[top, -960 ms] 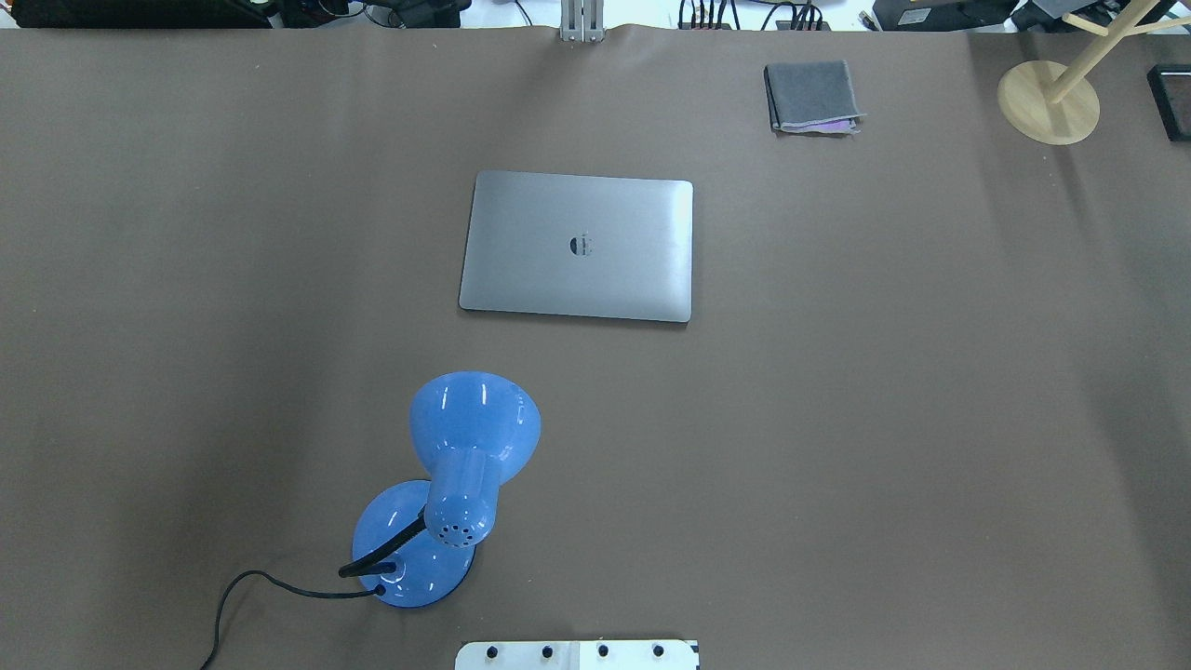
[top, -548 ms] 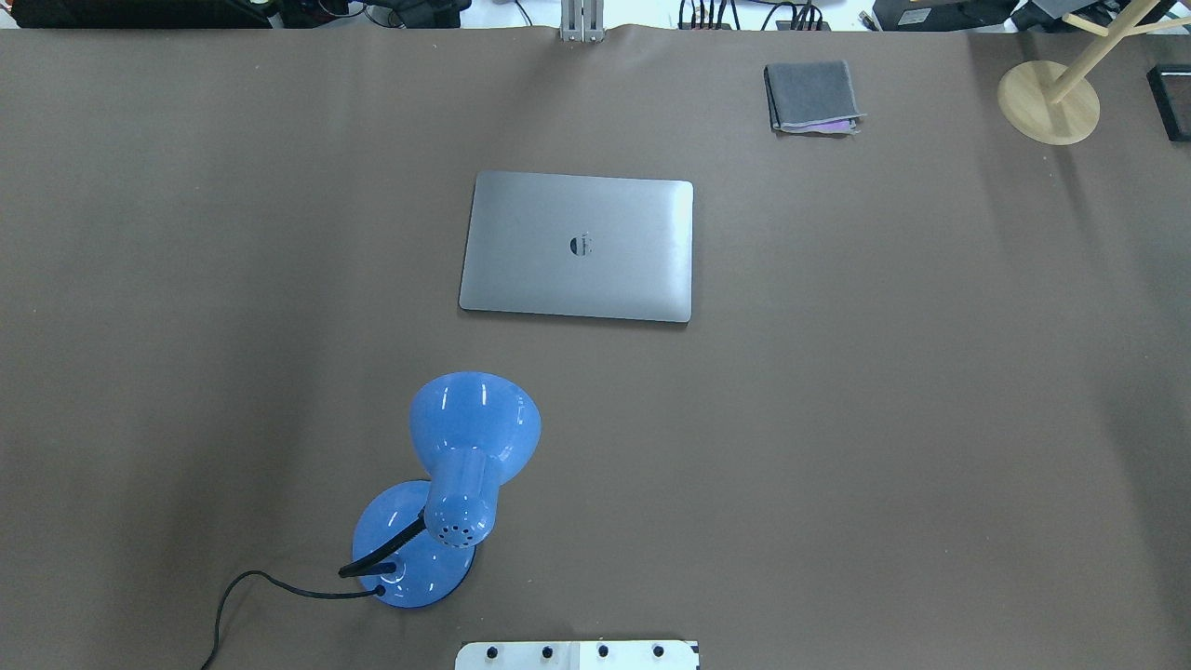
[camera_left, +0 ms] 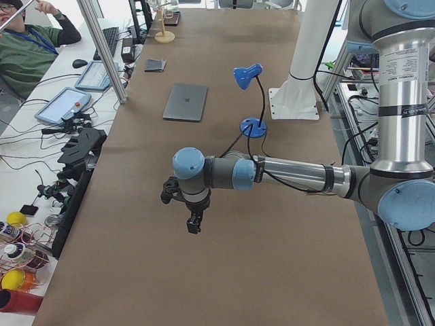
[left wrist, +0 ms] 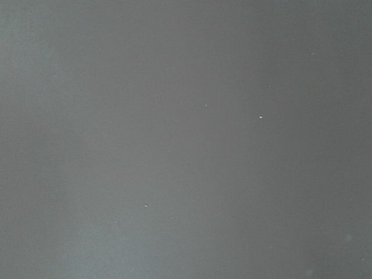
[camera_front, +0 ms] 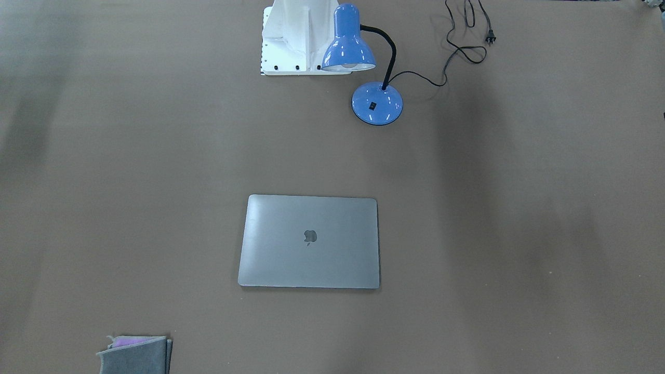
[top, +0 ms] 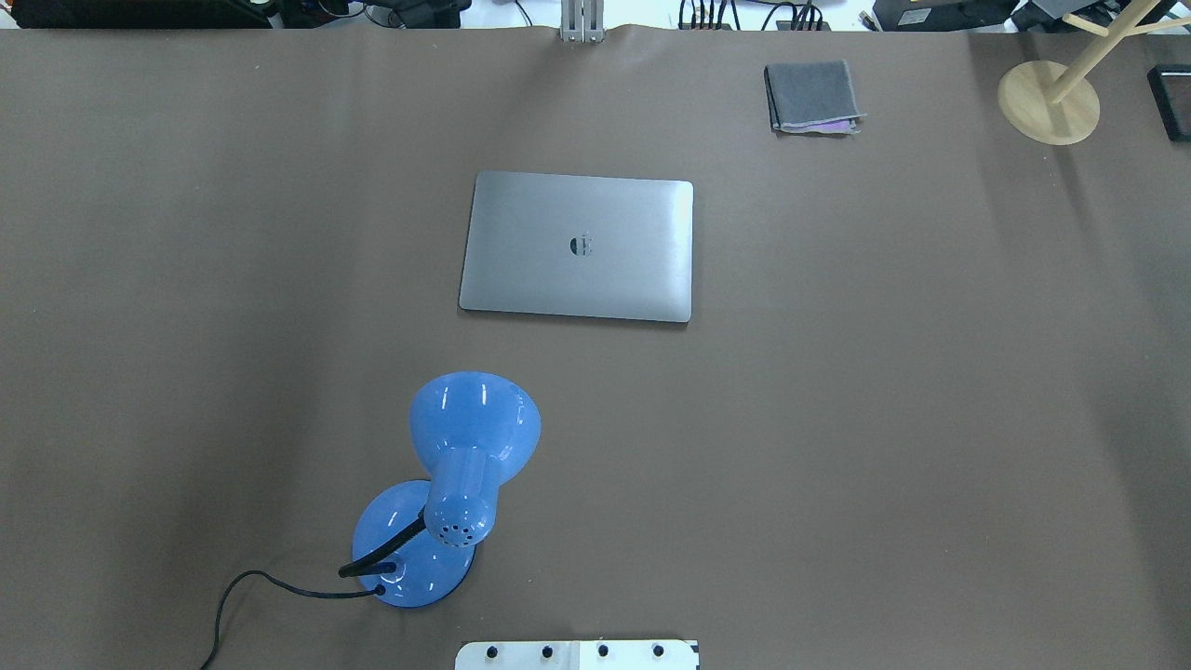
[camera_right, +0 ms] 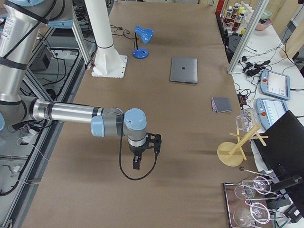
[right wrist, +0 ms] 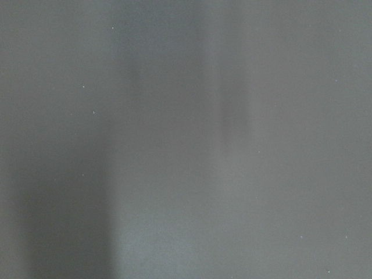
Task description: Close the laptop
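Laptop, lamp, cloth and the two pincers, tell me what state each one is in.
laptop: closed, lid down flat.
lamp: upright, unplugged, its plug lying loose.
cloth: folded.
left pincer: far from the laptop, open or shut unclear.
right pincer: far from the laptop, open or shut unclear.

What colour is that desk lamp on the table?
The desk lamp is glossy blue with a black bendy neck, clearest in the exterior front-facing view.

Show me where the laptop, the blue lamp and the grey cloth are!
laptop point(top: 577, 247): overhead view, middle of its shut lid.
blue lamp point(top: 475, 421): overhead view, on its shade.
grey cloth point(top: 811, 91): overhead view, on its top fold.
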Available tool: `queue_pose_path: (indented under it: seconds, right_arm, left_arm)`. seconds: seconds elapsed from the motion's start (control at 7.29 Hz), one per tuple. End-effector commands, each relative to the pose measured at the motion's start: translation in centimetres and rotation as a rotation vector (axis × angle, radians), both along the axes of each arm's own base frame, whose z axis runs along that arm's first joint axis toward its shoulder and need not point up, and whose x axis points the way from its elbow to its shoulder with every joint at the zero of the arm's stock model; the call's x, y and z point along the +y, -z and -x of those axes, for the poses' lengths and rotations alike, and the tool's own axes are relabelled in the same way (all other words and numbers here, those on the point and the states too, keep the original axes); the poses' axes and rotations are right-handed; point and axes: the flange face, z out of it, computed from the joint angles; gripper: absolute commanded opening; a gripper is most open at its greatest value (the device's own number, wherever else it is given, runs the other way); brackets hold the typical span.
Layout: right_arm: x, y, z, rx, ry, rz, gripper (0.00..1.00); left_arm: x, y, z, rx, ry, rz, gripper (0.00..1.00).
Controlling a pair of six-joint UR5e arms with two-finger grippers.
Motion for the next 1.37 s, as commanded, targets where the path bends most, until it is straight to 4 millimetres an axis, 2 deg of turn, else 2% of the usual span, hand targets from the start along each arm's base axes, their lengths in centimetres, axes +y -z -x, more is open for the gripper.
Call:
queue_pose_path:
  seconds: [0.0,1.23]
  right_arm:
    - [0.06,0.02,0.10,-0.009,0.001,0.007,1.00]
    - [0.05,0.04,0.27,-0.025,0.003,0.003,1.00]
  left_arm:
    - [-0.10,1.17,-0.25,0.017,-0.007,-0.024,0.98]
    - [-0.15,1.54,-0.25,0.018,-0.007,-0.037,0.98]
